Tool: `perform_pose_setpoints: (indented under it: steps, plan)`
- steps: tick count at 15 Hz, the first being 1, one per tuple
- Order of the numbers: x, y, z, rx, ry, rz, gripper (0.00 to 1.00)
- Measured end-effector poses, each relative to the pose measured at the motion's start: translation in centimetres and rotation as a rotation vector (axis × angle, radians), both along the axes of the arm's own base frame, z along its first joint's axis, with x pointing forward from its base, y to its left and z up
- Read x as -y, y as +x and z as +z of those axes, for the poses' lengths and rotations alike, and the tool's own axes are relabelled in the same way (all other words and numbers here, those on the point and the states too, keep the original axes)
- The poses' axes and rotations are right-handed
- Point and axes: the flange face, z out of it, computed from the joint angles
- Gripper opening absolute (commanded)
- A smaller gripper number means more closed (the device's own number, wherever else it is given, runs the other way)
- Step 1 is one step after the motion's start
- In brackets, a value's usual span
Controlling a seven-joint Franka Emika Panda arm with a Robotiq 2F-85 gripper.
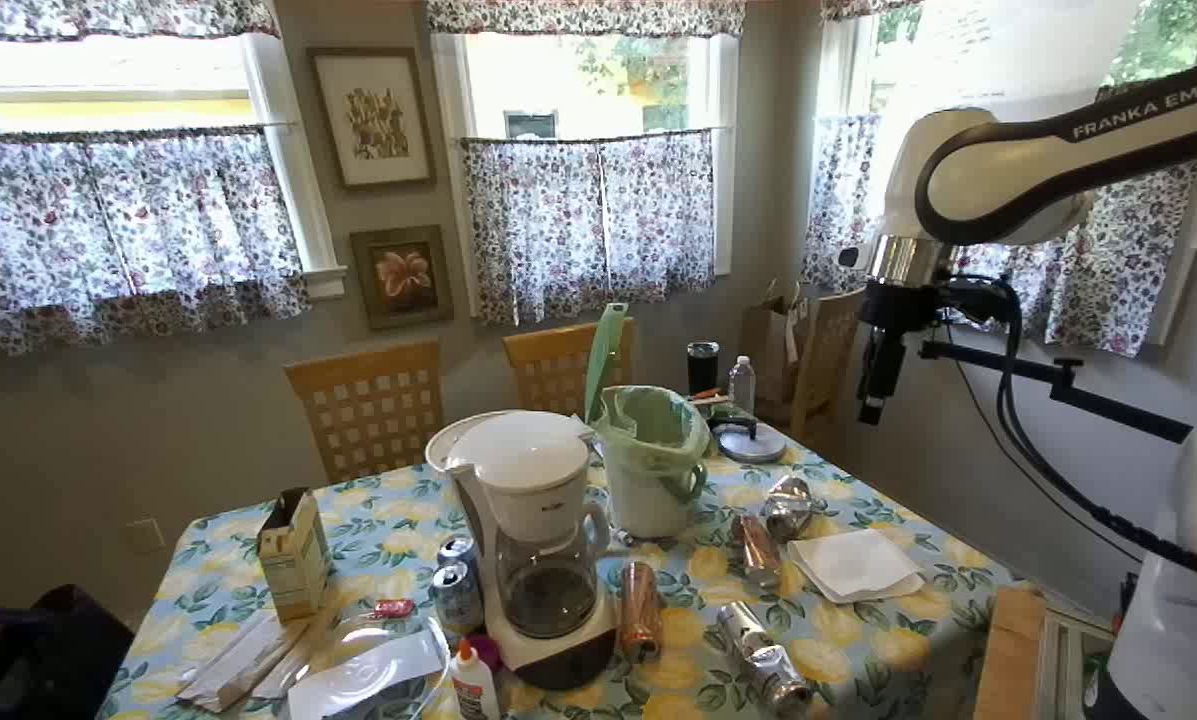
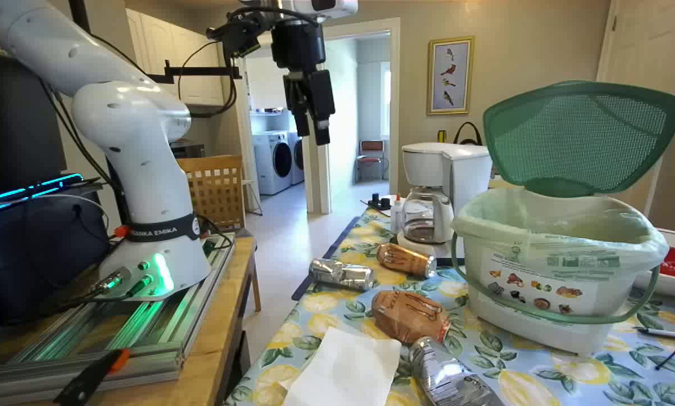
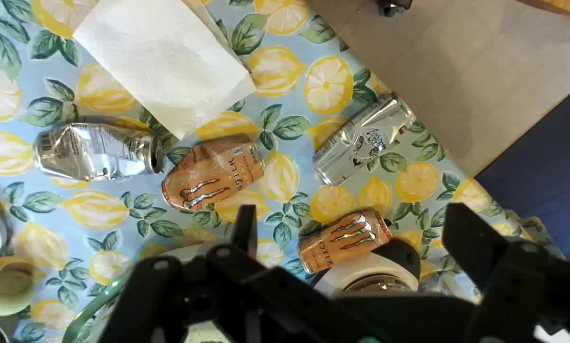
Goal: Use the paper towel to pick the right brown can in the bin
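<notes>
My gripper (image 1: 870, 402) is open and empty, high above the table. It also shows in an exterior view (image 2: 313, 134), and its fingers stand wide apart in the wrist view (image 3: 354, 212). The white paper towel (image 1: 855, 567) lies flat near the table edge, also in the wrist view (image 3: 163, 59). One dented brown can (image 2: 409, 316) lies beside the towel, seen in the wrist view too (image 3: 213, 172). Another brown can (image 1: 641, 610) lies beside the coffee maker, also in the wrist view (image 3: 344, 240). The mint-green bin (image 2: 540, 304) stands with its green lid (image 2: 582, 135) raised.
A crumpled silver can (image 1: 788, 507) lies by the dented brown can. Another silver can (image 1: 763, 655) lies near the table edge. The coffee maker (image 1: 528, 465) stands beside the bin. Upright cans (image 1: 458, 590), a glue bottle (image 1: 473, 682) and a box (image 1: 296, 555) stand beyond it.
</notes>
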Motion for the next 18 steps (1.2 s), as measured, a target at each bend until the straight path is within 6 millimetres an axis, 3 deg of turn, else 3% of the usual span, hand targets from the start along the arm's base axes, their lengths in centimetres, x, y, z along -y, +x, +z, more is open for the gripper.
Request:
perform_pose_setpoints:
  steps: [7, 10, 15, 18]
  plan:
    - [0.0, 0.0, 0.0, 0.0, 0.0, 0.0, 1.0]
    - [1.0, 0.3, -0.4, 0.001, 0.007, -0.105, 1.0]
    - [6.0, 2.0, -4.4, 0.003, 0.014, -0.316, 1.0]
    - [7.4, 3.6, -7.3, -0.023, 0.01, -0.355, 1.0]
